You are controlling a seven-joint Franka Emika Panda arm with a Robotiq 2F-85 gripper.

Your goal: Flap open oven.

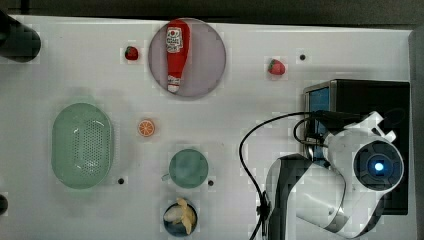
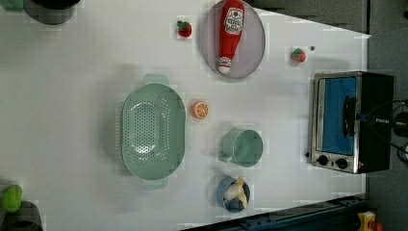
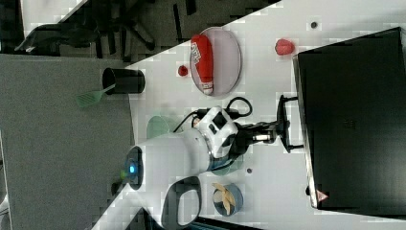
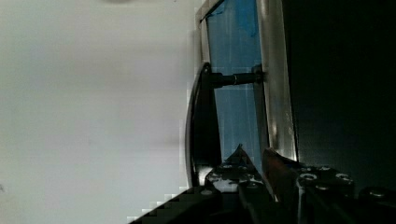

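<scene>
The oven (image 1: 372, 97) stands at the top view's right edge, black on top, with a silver front frame and a blue-tinted door (image 2: 339, 115). The door (image 4: 233, 107) lies flat against the frame. Its black bar handle (image 3: 285, 122) sticks out on two posts. My gripper (image 3: 277, 128) reaches down from above and meets this bar. In the wrist view the handle (image 4: 201, 126) runs down to the left of my fingertips, and a strip of blue door shows beside one fingertip (image 4: 275, 163). My gripper (image 4: 238, 175) is open beside the handle.
A ketchup bottle (image 1: 176, 52) lies on a grey plate (image 1: 210, 55). Two strawberries (image 1: 276, 66), an orange slice (image 1: 146, 128), a green colander (image 1: 82, 145), a green cup (image 1: 188, 168) and a blue bowl (image 1: 179, 216) are spread over the white table. My arm's cable (image 1: 250, 140) loops before the oven.
</scene>
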